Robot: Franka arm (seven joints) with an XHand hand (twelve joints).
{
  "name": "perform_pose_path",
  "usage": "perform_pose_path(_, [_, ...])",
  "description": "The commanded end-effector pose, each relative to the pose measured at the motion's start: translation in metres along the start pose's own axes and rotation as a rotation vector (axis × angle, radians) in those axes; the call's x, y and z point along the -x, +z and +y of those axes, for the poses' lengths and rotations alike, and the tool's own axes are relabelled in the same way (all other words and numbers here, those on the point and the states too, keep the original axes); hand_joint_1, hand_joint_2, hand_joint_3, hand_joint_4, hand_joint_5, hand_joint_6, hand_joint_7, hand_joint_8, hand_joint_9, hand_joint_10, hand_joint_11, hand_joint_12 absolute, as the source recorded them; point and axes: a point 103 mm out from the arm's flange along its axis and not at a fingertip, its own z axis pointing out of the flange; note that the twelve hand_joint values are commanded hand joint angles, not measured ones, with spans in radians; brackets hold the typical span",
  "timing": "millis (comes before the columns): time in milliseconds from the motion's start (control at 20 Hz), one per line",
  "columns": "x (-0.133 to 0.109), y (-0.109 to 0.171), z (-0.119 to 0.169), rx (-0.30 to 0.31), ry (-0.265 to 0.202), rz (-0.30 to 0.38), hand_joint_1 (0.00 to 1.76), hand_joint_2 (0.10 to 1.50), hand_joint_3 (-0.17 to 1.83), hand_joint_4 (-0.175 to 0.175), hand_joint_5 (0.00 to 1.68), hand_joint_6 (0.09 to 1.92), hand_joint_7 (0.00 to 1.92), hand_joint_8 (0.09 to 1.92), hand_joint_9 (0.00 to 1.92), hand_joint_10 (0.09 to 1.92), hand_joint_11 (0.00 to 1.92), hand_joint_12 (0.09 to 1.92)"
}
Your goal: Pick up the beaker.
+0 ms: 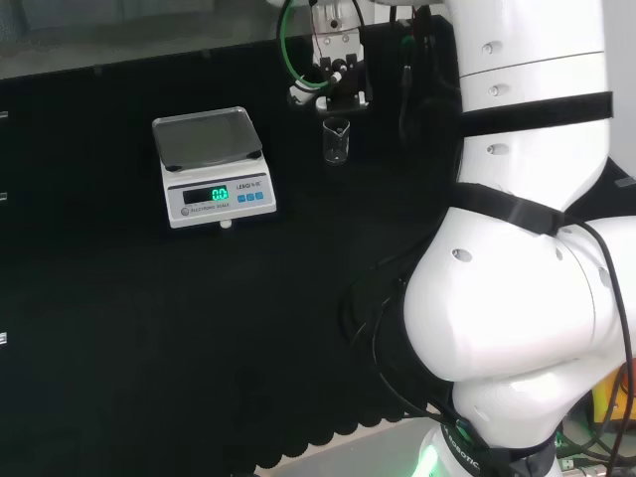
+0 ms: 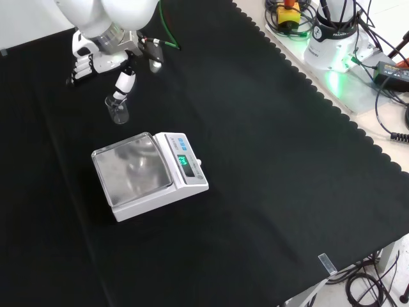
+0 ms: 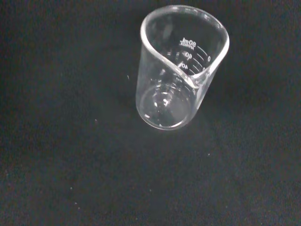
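Observation:
A small clear glass beaker (image 1: 336, 141) stands upright on the black cloth, and it looks empty in the wrist view (image 3: 176, 70). In the front view the beaker (image 2: 117, 110) is just behind the scale. The black and white hand (image 2: 96, 61) hangs close above it. The fingers are relaxed and apart, and the thumb (image 2: 124, 84) points down near the rim. Nothing is held in the hand. In the head view the hand (image 1: 336, 78) sits directly over the beaker, partly hidden by cables.
A white electronic scale (image 1: 214, 164) with a steel pan and a lit display stands left of the beaker in the head view (image 2: 147, 174). The arm's base (image 2: 335, 38) and loose cables lie off the cloth's scalloped edge at the front view's upper right.

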Motion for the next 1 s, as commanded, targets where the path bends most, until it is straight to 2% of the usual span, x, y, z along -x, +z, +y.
perform_pose_path(50, [0.006, 0.028, 0.009, -0.060, 0.020, -0.003, 0.41, 0.93, 0.27, -0.122, 0.20, 0.09, 0.00, 0.51, 0.00, 0.74, 0.05, 1.54])
perform_pose_path(700, [0.026, 0.068, 0.015, -0.161, 0.066, -0.013, 0.46, 0.93, 0.27, -0.127, 0.20, 0.09, 0.00, 0.54, 0.00, 0.75, 0.03, 1.55])
perform_pose_path(850, [0.027, 0.075, 0.016, -0.187, 0.072, -0.006, 0.51, 0.91, 0.27, -0.129, 0.20, 0.09, 0.00, 0.62, 0.00, 0.83, 0.08, 1.56])
perform_pose_path(1000, [0.025, 0.078, 0.014, -0.176, 0.074, 0.024, 0.57, 0.89, 0.30, -0.135, 0.21, 0.09, 0.00, 0.73, 0.02, 0.91, 0.16, 1.54])
